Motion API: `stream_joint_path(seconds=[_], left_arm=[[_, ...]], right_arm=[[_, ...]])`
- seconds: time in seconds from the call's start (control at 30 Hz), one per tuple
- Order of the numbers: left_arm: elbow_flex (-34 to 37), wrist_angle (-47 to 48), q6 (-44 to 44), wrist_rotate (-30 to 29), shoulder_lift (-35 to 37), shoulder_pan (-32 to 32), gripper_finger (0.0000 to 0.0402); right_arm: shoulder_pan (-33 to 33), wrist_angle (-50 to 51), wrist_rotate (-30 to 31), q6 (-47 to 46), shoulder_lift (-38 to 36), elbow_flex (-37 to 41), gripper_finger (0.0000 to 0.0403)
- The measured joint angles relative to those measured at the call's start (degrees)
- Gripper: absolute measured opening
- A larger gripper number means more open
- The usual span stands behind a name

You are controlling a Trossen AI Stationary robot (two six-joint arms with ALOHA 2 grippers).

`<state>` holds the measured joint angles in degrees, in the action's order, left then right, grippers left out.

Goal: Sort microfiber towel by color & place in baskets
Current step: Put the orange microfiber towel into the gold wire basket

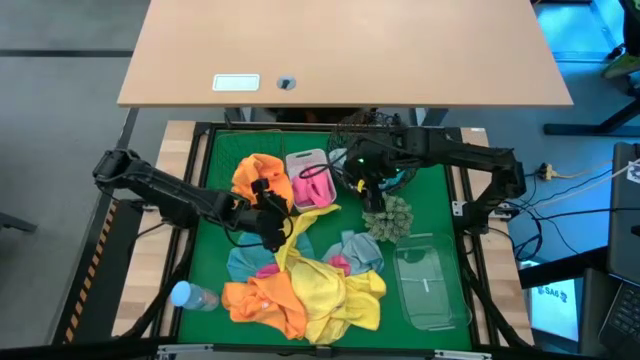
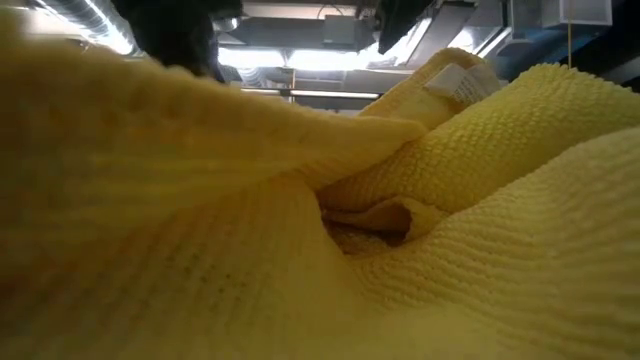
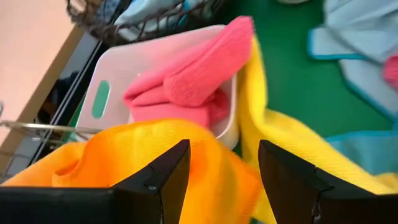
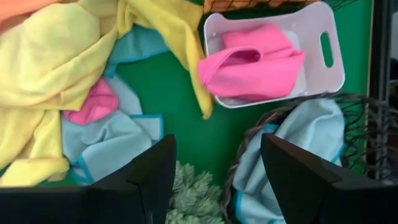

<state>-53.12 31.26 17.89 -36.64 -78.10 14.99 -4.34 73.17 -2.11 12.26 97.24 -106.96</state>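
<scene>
Towels lie heaped on the green mat (image 1: 220, 240): orange (image 1: 262, 300) and yellow (image 1: 340, 295) in front, light blue (image 1: 362, 250) beside them. Left gripper (image 1: 275, 200), fingers wide with nothing between them, hangs over an orange towel (image 3: 137, 155) beside the white tub (image 1: 310, 180) holding pink towels (image 3: 186, 84). Right gripper (image 1: 372, 185), also wide and empty, hovers above the round basket (image 4: 348, 155) with a blue towel (image 4: 292, 143) inside.

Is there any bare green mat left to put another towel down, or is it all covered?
Bare mat shows between the white tub, the round mesh basket and the light blue towels. The clear tray is empty. The front middle is crowded with yellow towels and orange towels.
</scene>
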Motion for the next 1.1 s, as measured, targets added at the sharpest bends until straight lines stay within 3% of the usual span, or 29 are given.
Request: stream_joint_path(seconds=[0.47,0.8,1.1], left_arm=[[0.00,-0.01,0.39,3.31,-0.34,-3.34,0.0174],[0.00,1.67,4.20,3.92,-0.34,-4.74,0.0101],[0.00,2.17,4.58,5.34,-0.22,-4.97,0.0037]], right_arm=[[-0.04,-5.19,0.02,-4.97,-9.00,14.53,0.0232],[-0.04,-7.73,0.02,-7.65,-12.85,20.66,0.0232],[-0.07,-10.14,0.02,-7.57,-12.92,21.38,0.0232]])
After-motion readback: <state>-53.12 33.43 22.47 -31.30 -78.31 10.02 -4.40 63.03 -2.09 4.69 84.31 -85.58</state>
